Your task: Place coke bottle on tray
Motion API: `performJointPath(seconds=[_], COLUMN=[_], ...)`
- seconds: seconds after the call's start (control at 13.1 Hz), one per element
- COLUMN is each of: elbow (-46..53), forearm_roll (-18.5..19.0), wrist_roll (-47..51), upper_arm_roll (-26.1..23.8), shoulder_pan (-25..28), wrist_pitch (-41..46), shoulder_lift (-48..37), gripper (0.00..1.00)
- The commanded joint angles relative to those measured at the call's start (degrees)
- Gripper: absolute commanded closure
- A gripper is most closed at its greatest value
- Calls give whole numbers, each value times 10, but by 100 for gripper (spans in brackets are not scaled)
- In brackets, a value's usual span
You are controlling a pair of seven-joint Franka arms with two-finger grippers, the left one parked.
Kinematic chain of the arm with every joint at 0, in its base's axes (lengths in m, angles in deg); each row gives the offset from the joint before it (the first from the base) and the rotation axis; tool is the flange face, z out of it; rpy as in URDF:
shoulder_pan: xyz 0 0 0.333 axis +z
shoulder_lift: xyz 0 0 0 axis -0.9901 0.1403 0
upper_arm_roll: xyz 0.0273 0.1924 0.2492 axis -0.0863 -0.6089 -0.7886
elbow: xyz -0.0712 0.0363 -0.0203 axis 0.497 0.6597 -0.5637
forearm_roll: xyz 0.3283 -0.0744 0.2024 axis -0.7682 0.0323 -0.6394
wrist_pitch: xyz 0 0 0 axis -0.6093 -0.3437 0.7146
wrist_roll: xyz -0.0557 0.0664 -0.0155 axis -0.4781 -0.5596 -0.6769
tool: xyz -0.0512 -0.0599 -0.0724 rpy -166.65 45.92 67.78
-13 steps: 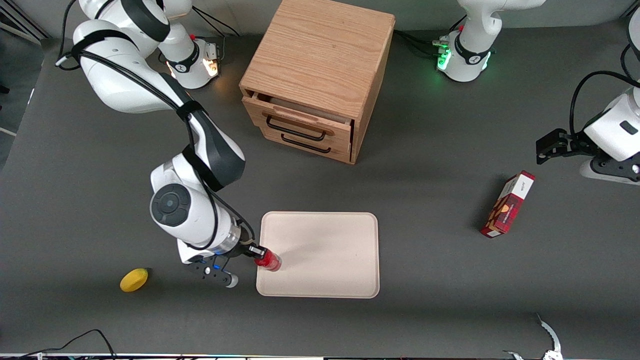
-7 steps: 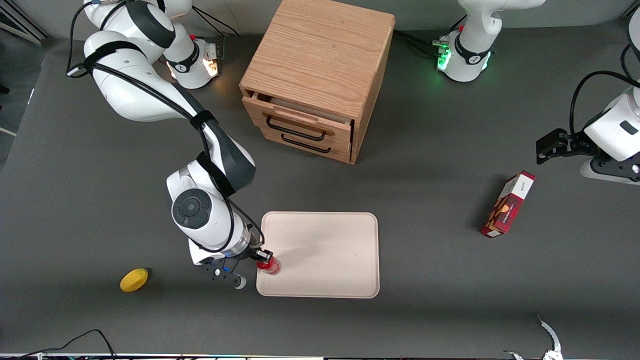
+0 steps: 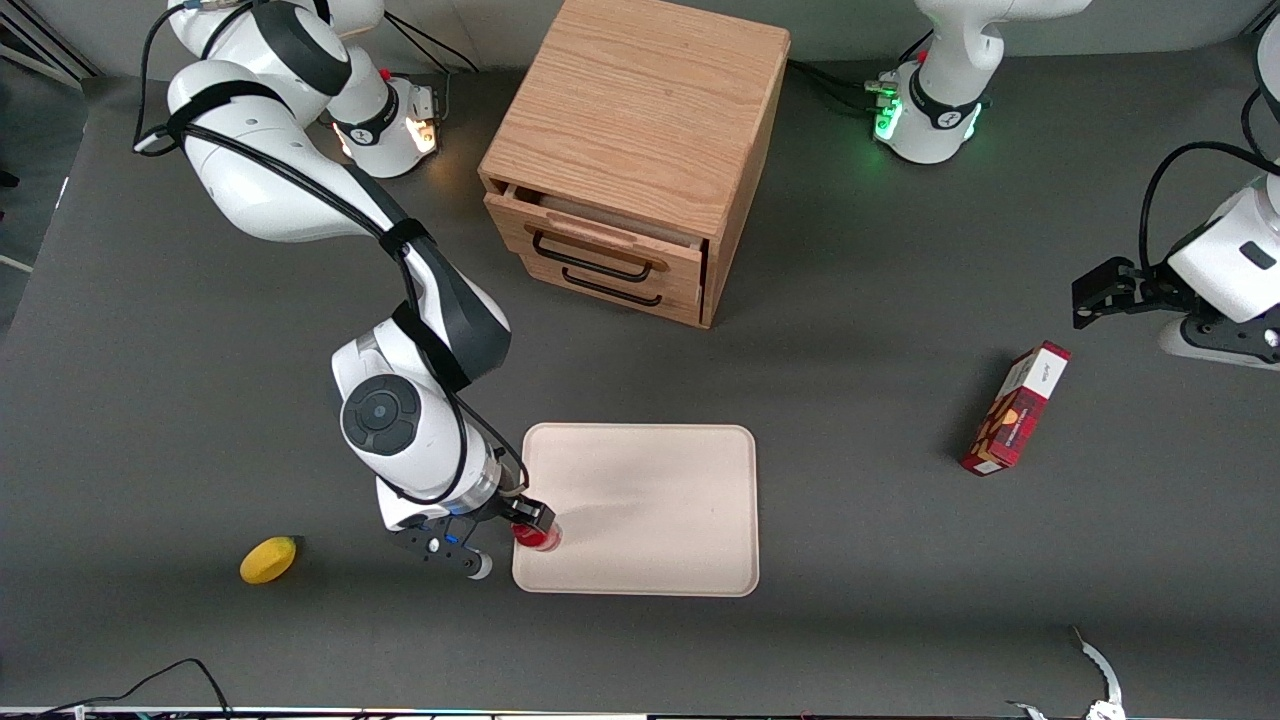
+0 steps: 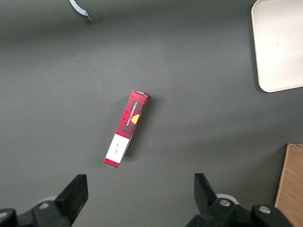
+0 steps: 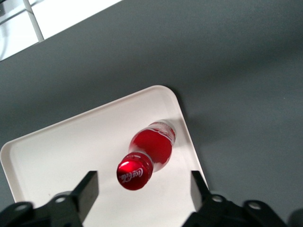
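The coke bottle (image 3: 538, 537) is small, glossy red with a red cap. It stands upright on the tray (image 3: 650, 510), in the corner nearest the working arm and the front camera. My gripper (image 3: 528, 520) hovers just above the bottle and is open. In the right wrist view the bottle (image 5: 152, 145) stands on the tray (image 5: 71, 151), and the gripper (image 5: 143, 187) has its fingers (image 5: 87, 185) wide apart on either side of the cap, not touching it. The tray's edge also shows in the left wrist view (image 4: 279, 42).
A yellow lemon (image 3: 268, 559) lies on the table toward the working arm's end. A red-and-white box (image 3: 1015, 408) lies toward the parked arm's end. A wooden drawer cabinet (image 3: 635, 150) stands farther from the camera than the tray, its top drawer slightly open.
The arm lowered the bottle onto the tray's corner and set it upright. The fingers have opened and let go of it.
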Motion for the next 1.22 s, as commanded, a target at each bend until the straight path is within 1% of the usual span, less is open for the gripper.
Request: performJointPath(seconds=[0.0, 0.08, 0.23, 0.3, 0.46, 0.53, 0.61, 0.68, 0.76, 0.84, 0.91, 0.99, 1.07, 1.14], elbow=[12, 6, -38, -71, -148, -181, -206, -235, -287, -367, -452, -530, -593, -634], forearm_roll=[14, 15, 14, 10, -12, -24, -54, -112, -163, -185, -190, -194, -206, -220], wrist_roll=[5, 3, -18, -40, -102, -162, -205, -226, -263, -319, -352, -359, -360, -360], upper_arm_roll=[-9, -26, -67, -69, -61, -53, -18, 31, 80, 121, 148, 170, 178, 180], shoulder_pan=[-2, -10, -47, -61, -85, -100, -104, -104, -104, -104, -104, -100, -99, -99], wrist_pitch=[43, 67, 124, 161, 215, 237, 254, 265, 261, 238, 199, 153, 111, 74], shoulder_lift=[-36, -67, -151, -205, -314, -360, -406, -455, -512, -577, -635, -680, -704, -711], gripper=[0, 0, 0, 0, 0, 0, 0, 0, 0, 0, 0, 0, 0, 0])
